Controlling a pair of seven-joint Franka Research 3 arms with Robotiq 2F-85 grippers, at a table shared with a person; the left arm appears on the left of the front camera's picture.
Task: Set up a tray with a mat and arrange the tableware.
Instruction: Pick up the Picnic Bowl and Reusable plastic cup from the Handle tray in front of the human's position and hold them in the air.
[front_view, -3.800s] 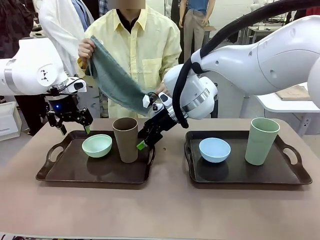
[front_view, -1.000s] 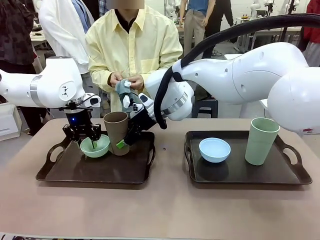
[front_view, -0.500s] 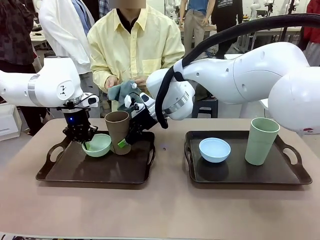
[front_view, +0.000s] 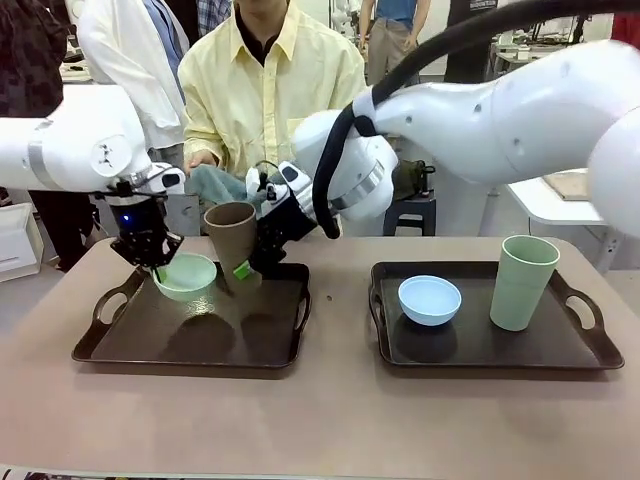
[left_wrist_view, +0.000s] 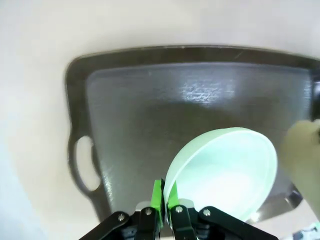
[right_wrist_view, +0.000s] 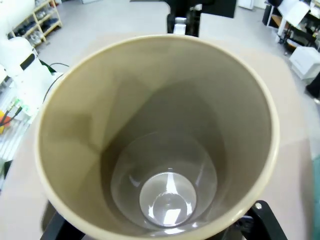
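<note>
My left gripper (front_view: 157, 268) is shut on the left rim of the mint green bowl (front_view: 186, 276), which hangs tilted above the left tray (front_view: 200, 338). The left wrist view shows the green pads (left_wrist_view: 159, 194) pinching the bowl (left_wrist_view: 225, 170) over the dark tray (left_wrist_view: 145, 110). My right gripper (front_view: 246, 264) is shut on the brown cup (front_view: 231, 242), tilted and lifted off the same tray. In the right wrist view I look down into the cup (right_wrist_view: 160, 140). A person at the far side holds a folded teal mat (front_view: 216, 184).
The right tray (front_view: 470, 347) holds the light blue bowl (front_view: 429, 299) and the pale green cup (front_view: 522, 282). My right arm (front_view: 480, 120) stretches across the table's middle. Bare tabletop (front_view: 330, 420) runs along the near edge.
My left gripper closed on the bowl's rim and raised it off the tray. The right gripper lifted the brown cup higher. The person brought the folded mat down to the left.
</note>
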